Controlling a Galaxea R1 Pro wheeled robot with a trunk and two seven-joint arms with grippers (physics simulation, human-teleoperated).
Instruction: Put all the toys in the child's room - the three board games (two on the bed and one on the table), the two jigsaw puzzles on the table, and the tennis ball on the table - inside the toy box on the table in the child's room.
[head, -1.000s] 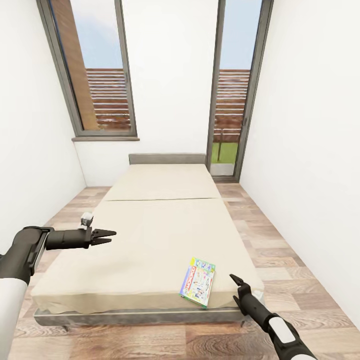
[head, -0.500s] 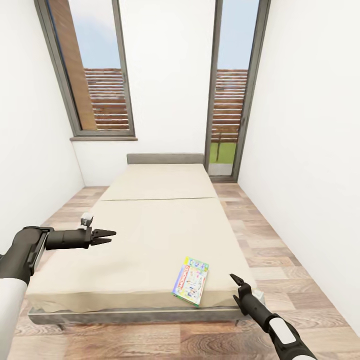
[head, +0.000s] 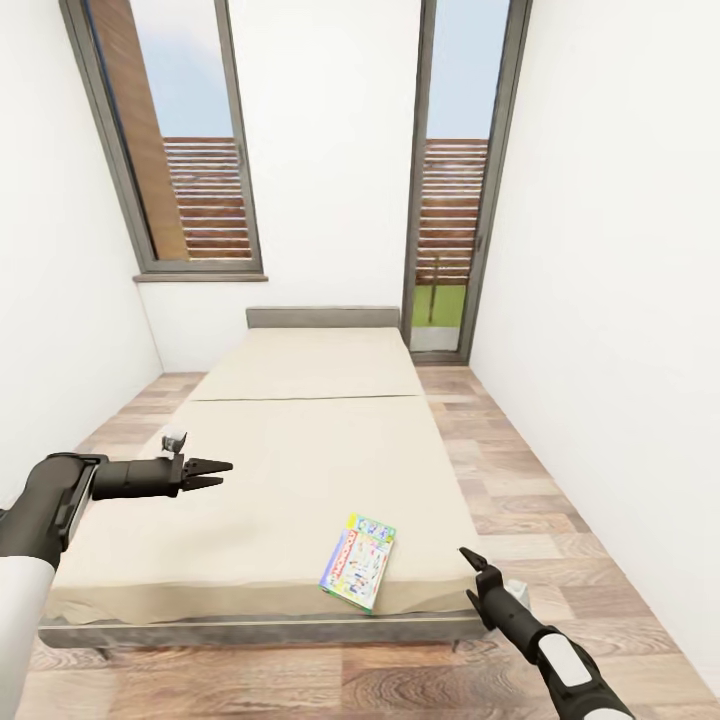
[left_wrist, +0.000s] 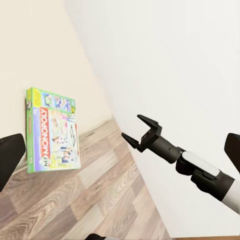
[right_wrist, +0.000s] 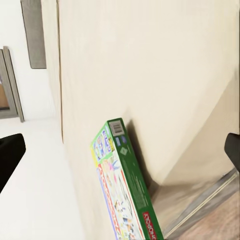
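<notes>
Here, board game (head: 357, 560) flat, lengthwise along bed (head: 300, 440)

the whole head view has slid — the camera moved, not the things. the bed (head: 300, 450) and board game (head: 357, 560) now sit further left in it.

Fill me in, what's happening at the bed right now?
The robot faces the foot of the bed in the narrow room. One board game, a Monopoly box, lies flat near the foot edge. The right gripper hangs open just beside that corner, holding nothing. The left gripper is open over the mattress, also holding nothing.
</notes>
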